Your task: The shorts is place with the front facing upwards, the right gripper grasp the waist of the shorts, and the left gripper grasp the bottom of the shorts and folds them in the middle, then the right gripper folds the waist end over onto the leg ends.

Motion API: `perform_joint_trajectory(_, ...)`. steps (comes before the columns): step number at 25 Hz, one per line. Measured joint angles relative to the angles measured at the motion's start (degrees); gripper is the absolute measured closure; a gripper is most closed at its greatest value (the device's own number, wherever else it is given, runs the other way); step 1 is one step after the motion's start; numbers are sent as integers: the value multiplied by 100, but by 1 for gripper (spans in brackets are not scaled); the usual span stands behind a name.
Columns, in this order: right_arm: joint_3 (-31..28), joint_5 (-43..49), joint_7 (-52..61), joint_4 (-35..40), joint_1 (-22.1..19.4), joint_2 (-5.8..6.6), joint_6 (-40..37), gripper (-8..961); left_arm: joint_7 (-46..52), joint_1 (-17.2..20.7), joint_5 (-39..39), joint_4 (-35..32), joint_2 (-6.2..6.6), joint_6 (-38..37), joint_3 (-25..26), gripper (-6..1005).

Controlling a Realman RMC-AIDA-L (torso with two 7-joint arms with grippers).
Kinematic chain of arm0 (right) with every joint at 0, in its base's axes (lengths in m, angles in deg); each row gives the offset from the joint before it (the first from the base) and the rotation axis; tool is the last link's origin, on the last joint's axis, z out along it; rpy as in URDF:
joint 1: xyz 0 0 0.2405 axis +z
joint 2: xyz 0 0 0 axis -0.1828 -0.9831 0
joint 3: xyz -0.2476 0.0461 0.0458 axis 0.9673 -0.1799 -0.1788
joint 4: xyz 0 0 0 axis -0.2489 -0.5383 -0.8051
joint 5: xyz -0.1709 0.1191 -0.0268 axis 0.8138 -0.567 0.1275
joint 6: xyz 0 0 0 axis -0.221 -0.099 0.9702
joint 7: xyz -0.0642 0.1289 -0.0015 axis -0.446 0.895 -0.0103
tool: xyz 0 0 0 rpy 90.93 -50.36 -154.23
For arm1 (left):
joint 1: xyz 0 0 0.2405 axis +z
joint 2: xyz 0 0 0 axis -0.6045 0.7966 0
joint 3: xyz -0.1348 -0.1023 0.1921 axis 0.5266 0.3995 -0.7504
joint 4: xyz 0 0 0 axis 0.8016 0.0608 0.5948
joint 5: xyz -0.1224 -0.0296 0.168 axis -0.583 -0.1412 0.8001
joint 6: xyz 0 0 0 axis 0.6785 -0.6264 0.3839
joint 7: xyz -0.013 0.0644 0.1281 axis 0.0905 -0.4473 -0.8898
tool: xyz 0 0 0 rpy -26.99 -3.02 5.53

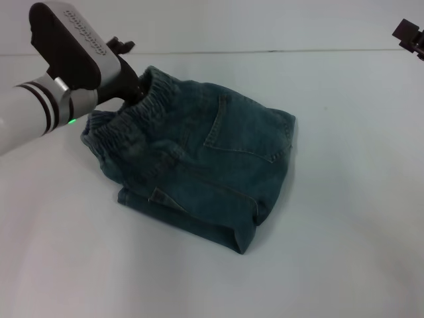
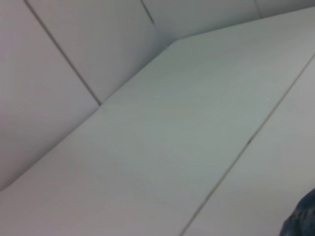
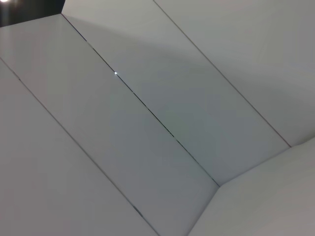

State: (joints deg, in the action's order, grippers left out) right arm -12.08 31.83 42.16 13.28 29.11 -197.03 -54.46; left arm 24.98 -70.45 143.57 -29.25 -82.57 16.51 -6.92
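Folded shorts, left gripper at waistband

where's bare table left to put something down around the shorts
Bare table spreads wide on the robot's right of the folded shorts, also in front of them and behind them toward the far edge. Crowded: the left gripper sits at the waistband on the left side. The right gripper is parked far right.
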Motion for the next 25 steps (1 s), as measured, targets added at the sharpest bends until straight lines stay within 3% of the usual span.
perform_joint_trajectory(10, 3, 0, -43, 0, -29, 6, -61, 73, -128, 216, 1, -283, -11, 525, 181, 97)
perform_joint_trajectory(15, 5, 22, -185, 2, -33, 15, -62, 72, -190, 573, 2, -738, -33, 456, 631, 97)
perform_joint_trajectory(17, 11, 45, -418, 27, -37, 17, -109, 72, -4, 734, -4, -933, -38, 102, 1030, 97)
perform_joint_trajectory(19, 28, 140, -854, 54, -38, 19, -295, 73, 358, 782, -37, -1008, 4, -711, 1728, 97)
perform_joint_trajectory(20, 29, 253, -1107, 89, -37, 22, -461, 73, 622, 691, -70, -806, 162, -1980, 2709, 97)
perform_joint_trajectory(21, 35, 416, -1326, 157, -36, 22, -689, 73, 622, 691, -70, -806, 162, -1980, 2709, 97)
perform_joint_trajectory(22, 37, 622, -1518, 279, -36, 15, -911, 73, 695, 579, -47, -499, 310, -2972, 3261, 97)
perform_joint_trajectory(25, 72, 1509, -1848, 753, 0, -108, -1465, 30, 733, 317, 336, 368, 616, -5330, 4143, 98)
